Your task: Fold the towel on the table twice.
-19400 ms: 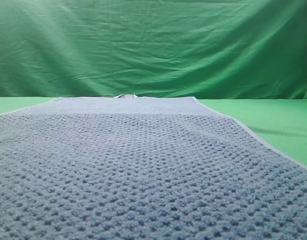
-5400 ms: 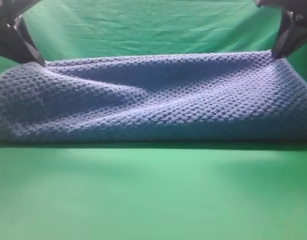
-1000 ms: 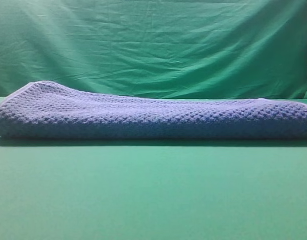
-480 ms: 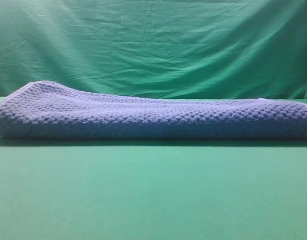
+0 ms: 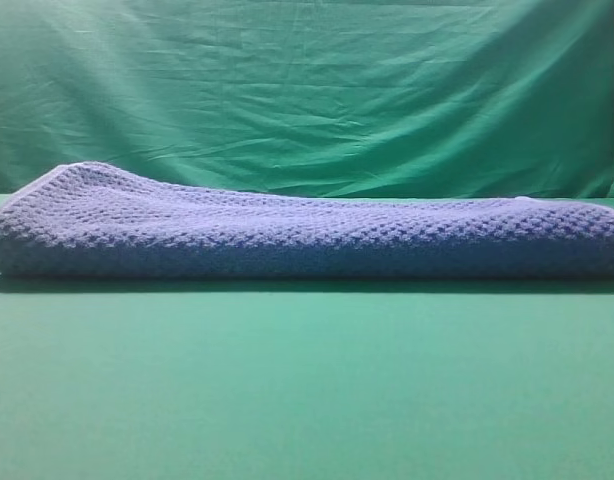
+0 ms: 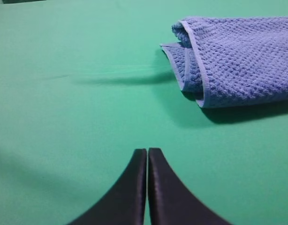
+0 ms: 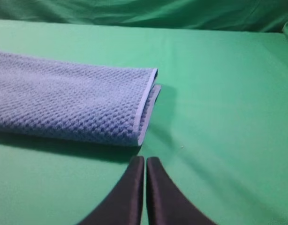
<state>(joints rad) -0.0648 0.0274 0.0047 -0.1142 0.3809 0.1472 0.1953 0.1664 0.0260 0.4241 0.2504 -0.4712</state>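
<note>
A: High view first. What changed w/ the towel (image 5: 307, 235)?

B: Nothing in the last sec. It lay as a long low roll across the table (image 5: 307, 400), same shape as a moment before. A few secs earlier both arms had it lifted by the far corners; much earlier it was spread flat. No arms in this view now. So one fold looked done, poss. two. Can't count layers from here.

A: Left wrist?

B: Left gripper (image 6: 147, 151) was shut, tips pressed together, holding nothing, hovering over bare table. Towel's end (image 6: 238, 61) sat well apart, up and to the right. Pale hem showed stacked layers there, top one curling, lower corner poking out a bit.

A: Right wrist?

B: Right gripper (image 7: 145, 159) shut too, empty. Towel's other end (image 7: 73, 105) lay just beyond the tips, to the left. Hems nearly lined up, under layer sticking out slightly.

A: Room to move?

B: Plenty. Open table at both ends and in front. Backdrop (image 5: 307, 90) behind the far side.
</note>
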